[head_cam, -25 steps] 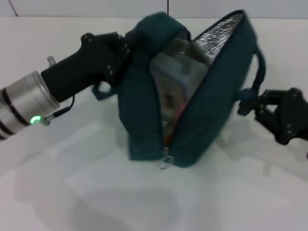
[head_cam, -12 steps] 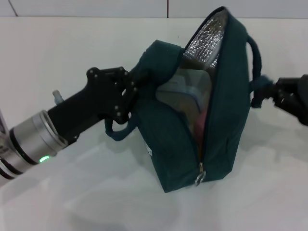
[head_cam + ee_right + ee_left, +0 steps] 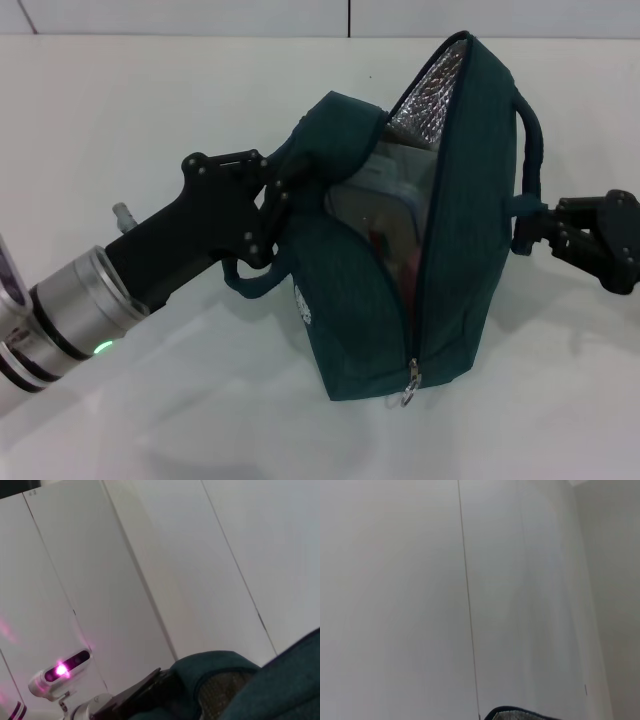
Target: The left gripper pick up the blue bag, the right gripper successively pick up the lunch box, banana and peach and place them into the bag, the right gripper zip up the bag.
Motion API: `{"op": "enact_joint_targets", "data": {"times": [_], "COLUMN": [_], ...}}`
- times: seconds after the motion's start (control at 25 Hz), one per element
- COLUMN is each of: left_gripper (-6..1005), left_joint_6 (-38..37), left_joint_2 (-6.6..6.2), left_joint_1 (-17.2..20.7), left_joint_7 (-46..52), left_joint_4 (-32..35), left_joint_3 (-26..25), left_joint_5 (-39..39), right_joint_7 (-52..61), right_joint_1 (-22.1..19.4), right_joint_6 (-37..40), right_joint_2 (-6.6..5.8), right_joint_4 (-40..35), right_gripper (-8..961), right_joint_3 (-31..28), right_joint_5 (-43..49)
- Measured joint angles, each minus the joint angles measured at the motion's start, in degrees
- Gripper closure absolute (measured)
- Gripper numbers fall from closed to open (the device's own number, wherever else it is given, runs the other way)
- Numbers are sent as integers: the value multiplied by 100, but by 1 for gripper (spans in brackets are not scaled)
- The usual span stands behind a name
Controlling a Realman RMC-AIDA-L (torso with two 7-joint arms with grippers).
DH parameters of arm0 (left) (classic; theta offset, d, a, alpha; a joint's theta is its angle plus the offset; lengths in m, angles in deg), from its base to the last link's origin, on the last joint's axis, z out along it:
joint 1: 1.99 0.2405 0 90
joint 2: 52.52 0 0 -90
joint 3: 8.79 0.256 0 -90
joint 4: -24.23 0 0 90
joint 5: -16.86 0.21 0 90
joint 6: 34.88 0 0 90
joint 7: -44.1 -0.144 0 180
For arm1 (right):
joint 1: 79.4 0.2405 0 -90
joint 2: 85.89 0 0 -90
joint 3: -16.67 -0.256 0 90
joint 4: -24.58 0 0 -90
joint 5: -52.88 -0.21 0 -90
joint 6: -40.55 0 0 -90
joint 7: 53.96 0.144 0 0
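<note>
Our left gripper [image 3: 272, 205] is clamped on the blue bag [image 3: 455, 250] — its open mouth beside it; our right gripper [image 3: 532, 228] pinches the bag's handle [image 3: 531, 125].

Nothing legible anywhere; the blue bag [image 3: 440, 250] carries a small white patch too blurred to read.

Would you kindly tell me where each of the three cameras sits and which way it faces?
Head view: high, looking down at the table; left gripper holds the blue bag, right gripper at its handle.
Left wrist view: looks at a pale panelled wall; no arm shows.
Right wrist view: looks across at the wall and the left arm.
All views share the bag.
</note>
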Motion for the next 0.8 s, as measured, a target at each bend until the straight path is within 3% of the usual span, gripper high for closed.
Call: {"op": "enact_joint_targets", "data": {"times": [0.16, 0.6, 0.8], "left_gripper": [954, 954, 954], "left_joint_6": [-6, -9, -4], "left_joint_2": [1, 1, 1], "left_joint_1": [-14, -54, -64], "left_joint_7": [-23, -28, -30], "left_joint_4": [-33, -39, -39], "left_joint_3": [5, 8, 8], "left_joint_5": [0, 6, 10], "right_joint_7": [-18, -508, -833], "right_joint_1": [-112, -299, -490], "right_joint_6": [43, 298, 484], "right_joint_2": [-7, -23, 89], "right_joint_4": [-60, -103, -85], "right_gripper": [880, 710, 509], "right_joint_3": [-3, -210, -845], "right_joint_5": [0, -33, -42]}}
